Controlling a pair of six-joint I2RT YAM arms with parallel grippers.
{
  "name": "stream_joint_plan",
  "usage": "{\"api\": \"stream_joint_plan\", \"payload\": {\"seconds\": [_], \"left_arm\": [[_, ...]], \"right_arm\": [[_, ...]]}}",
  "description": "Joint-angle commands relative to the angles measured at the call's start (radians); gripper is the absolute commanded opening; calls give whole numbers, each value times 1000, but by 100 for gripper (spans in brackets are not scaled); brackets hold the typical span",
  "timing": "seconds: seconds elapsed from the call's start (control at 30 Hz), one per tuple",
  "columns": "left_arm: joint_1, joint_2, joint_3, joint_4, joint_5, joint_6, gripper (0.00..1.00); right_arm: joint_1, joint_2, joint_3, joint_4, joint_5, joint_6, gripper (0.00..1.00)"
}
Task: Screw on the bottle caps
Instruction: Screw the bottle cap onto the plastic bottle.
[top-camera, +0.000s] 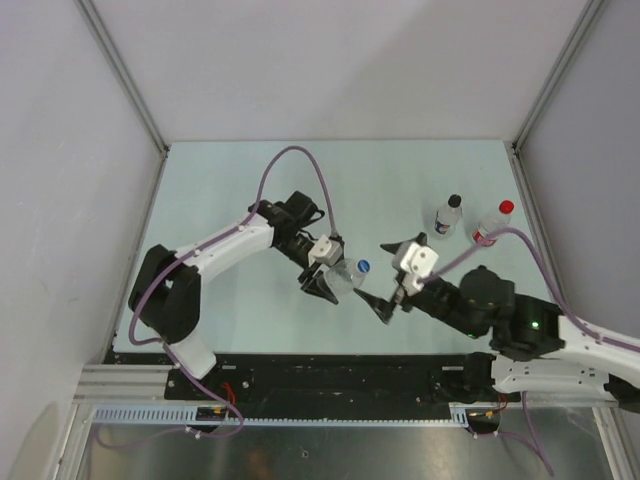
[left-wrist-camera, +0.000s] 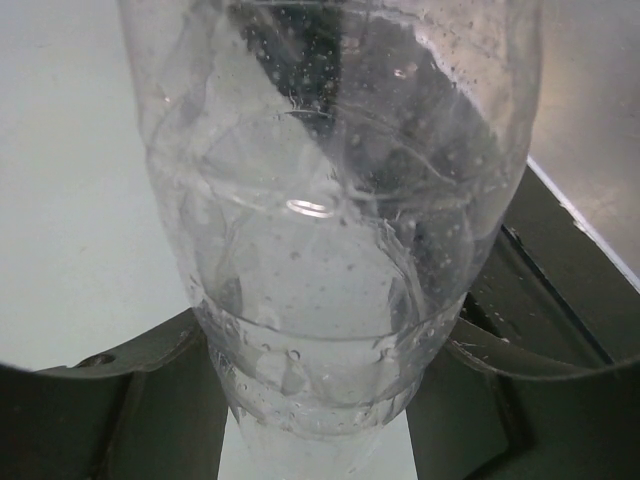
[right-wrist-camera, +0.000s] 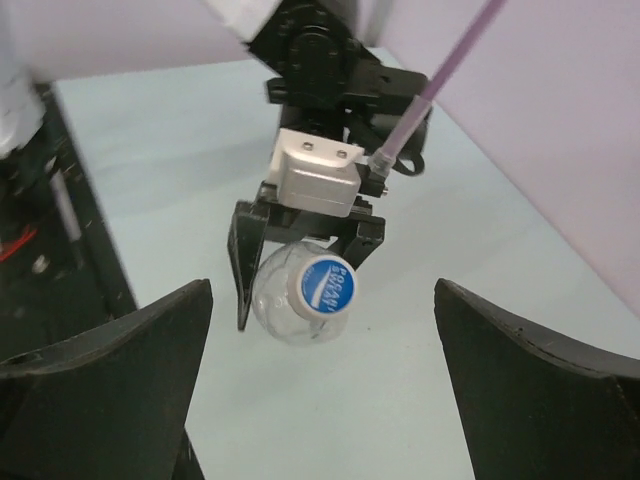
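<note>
Site type: robot lab, enclosed test cell.
Evidence: left arm (top-camera: 220, 245) and right arm (top-camera: 520, 330) bolted to black base plate (top-camera: 330, 375) at table edge. Pale green table (top-camera: 250, 330) boxed in by plain white wall panels (top-camera: 60, 150) on aluminium posts (top-camera: 120, 75). Slotted cable duct (top-camera: 300, 412) along front. Purple cables (top-camera: 300, 150) looped over arms.

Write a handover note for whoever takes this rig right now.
Left hand: shut on the clear bottle, blue-white cap on it.
Right hand: open, empty, just short of that cap.
Black-capped bottle and red-capped bottle stand at the back right.
Done: all three bottles wear caps.
Left: tightness can't be seen; probably check it, then set the held bottle down.
</note>
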Motion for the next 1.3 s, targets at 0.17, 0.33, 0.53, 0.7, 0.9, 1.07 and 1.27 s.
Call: {"api": "stream_joint_plan", "payload": {"seconds": [0.17,0.33,0.53,0.7,0.9,1.07,1.27], "left_arm": [[-104,-139,-162,-5,-64,150,46],[-120,-148,-191,-10,-74,177,46],[-127,-134,-189,-23,-84,187,46],[-129,-131,-188,-35,-89,202,46],[-131,-134,-188,-45,-96,212,46],[-132,-126,-186,-49,-101,212,46],[-131,-121,-181,-52,-95,208,46]], "right_arm": [[8,-104,-18,-322,-531,-282,94],[8,-51,-19,-344,-621,-311,90],[8,-15,-19,-296,-570,-311,84],[8,-12,-18,-254,-540,-319,81],[8,3,-18,-222,-547,-327,75],[8,5,-18,-208,-534,-324,64],[7,13,-18,-226,-518,-284,46]]}}
